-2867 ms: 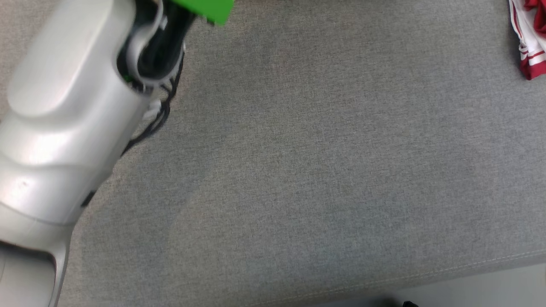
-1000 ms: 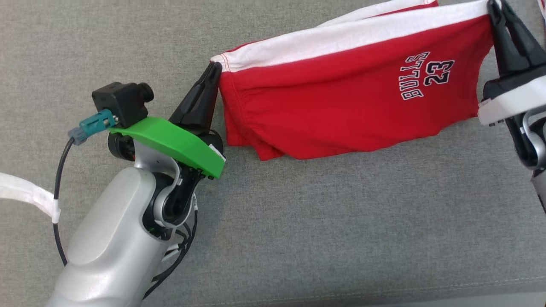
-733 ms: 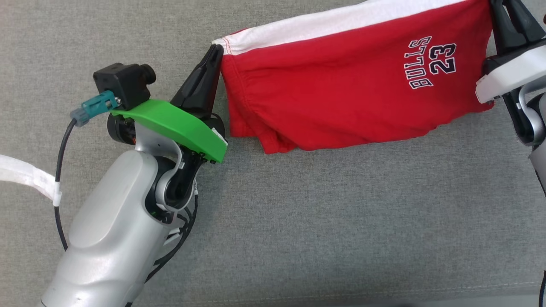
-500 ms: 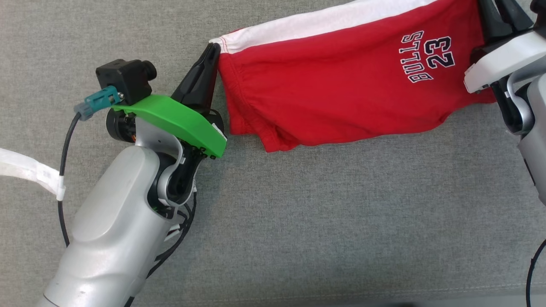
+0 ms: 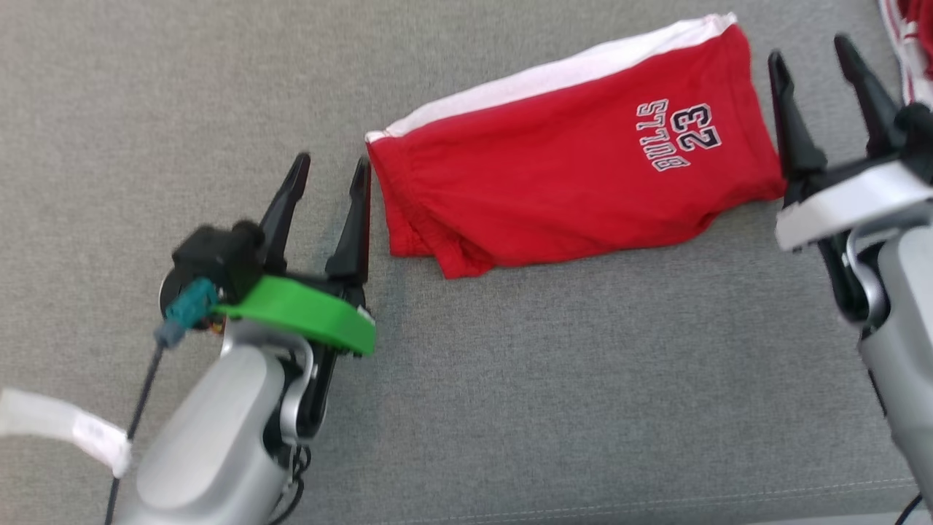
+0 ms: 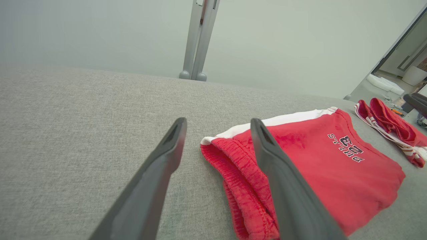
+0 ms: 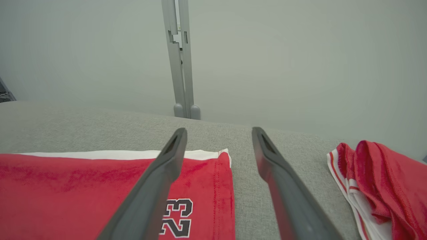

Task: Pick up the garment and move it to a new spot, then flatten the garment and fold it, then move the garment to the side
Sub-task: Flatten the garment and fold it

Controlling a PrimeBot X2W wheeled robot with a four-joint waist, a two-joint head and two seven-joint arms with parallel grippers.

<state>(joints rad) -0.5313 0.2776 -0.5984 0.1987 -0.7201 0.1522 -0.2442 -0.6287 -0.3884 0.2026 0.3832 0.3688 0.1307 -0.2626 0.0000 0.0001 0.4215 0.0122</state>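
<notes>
A moment before, both grippers had pinched the red shorts point(image 5: 568, 168) by the two ends and held them stretched. Now both had let go, and the shorts lay on the grey cushion point(image 5: 510, 379).

The left gripper point(image 5: 332, 160) had its fingers apart and held nothing. It sat just beside the left end of the shorts. The right gripper point(image 5: 807, 49) had its fingers apart too, just beside the right end, and it held nothing.

The shorts lay in the far middle of the cushion, a bit slanted, with the white stripe on the far side. Another red and white cloth point(image 7: 377, 180) lay at the far right, apart from them.

The move to a new spot looked done. Flattening seemed to be the step in hand. The near left corner looked bunched, so it likely needed smoothing. After that, one end would need a good grip to be folded over the other.
</notes>
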